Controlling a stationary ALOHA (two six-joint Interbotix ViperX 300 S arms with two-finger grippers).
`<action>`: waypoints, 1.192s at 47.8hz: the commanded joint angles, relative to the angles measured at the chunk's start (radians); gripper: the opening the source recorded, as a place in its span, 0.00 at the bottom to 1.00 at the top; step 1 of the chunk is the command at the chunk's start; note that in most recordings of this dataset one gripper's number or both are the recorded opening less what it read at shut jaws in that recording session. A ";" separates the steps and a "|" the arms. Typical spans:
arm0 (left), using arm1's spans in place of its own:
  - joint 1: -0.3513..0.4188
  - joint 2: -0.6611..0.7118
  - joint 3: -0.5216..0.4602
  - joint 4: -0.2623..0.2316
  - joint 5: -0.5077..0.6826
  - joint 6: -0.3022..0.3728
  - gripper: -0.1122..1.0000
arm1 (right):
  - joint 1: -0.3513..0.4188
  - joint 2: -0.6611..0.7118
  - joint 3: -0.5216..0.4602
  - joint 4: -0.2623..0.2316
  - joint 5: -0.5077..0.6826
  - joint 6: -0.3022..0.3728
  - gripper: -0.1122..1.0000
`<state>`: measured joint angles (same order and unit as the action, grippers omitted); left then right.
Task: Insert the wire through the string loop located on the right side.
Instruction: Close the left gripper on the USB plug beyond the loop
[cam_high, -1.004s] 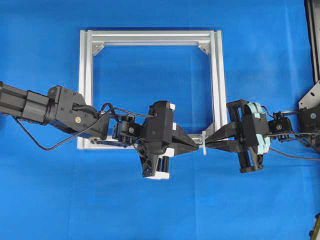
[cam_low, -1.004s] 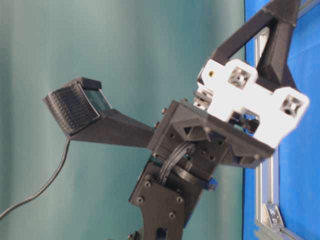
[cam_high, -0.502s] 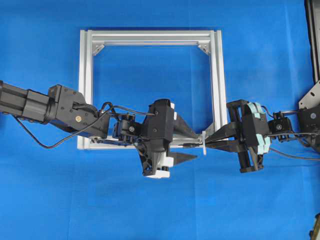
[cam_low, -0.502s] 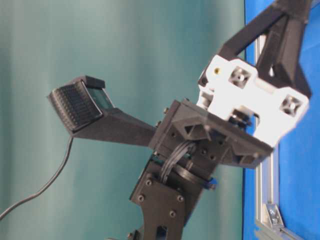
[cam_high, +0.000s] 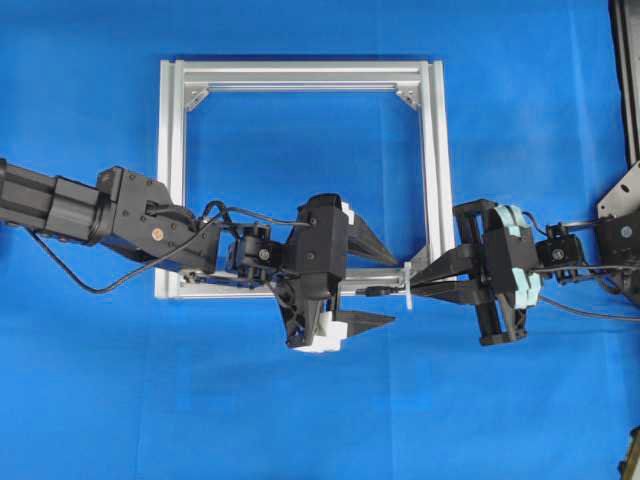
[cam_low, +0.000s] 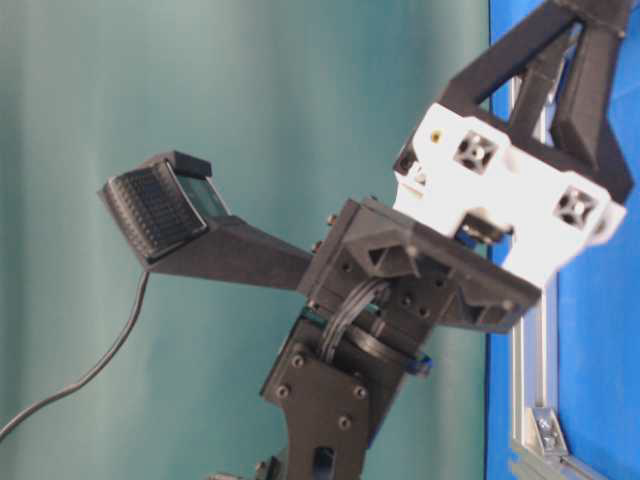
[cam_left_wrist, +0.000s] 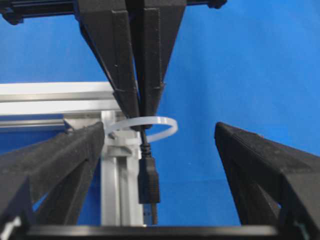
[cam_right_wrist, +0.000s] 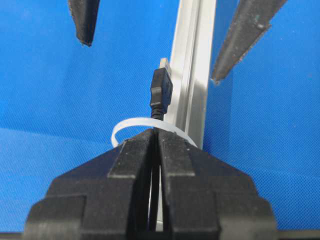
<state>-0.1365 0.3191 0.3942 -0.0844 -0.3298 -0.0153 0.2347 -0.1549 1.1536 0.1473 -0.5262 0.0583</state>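
My left gripper (cam_high: 383, 290) stands spread wide around the wire (cam_left_wrist: 150, 177), a thin black cable with a moulded plug and silvery tip. It passes through the white string loop (cam_left_wrist: 150, 128), pinched by my right gripper (cam_high: 418, 283). No writing legible.

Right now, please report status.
Left gripper open. Right gripper shut on wire at the string loop. Frame beside; path unobstructed.

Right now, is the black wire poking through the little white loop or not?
Through. The wire passes inside the white loop: its plug sticks out one side, and the shut right claw pinches it on the other.
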 joint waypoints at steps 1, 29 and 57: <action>0.006 0.006 -0.020 0.003 -0.005 -0.002 0.89 | -0.002 -0.009 -0.014 -0.002 -0.009 -0.002 0.07; 0.003 0.084 -0.044 0.002 -0.011 -0.002 0.89 | -0.002 -0.009 -0.014 -0.002 -0.009 -0.002 0.07; 0.002 0.083 -0.044 0.003 -0.011 -0.002 0.88 | -0.002 -0.008 -0.014 -0.002 -0.008 -0.002 0.07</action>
<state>-0.1335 0.4249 0.3697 -0.0828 -0.3313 -0.0169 0.2347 -0.1549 1.1536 0.1457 -0.5262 0.0583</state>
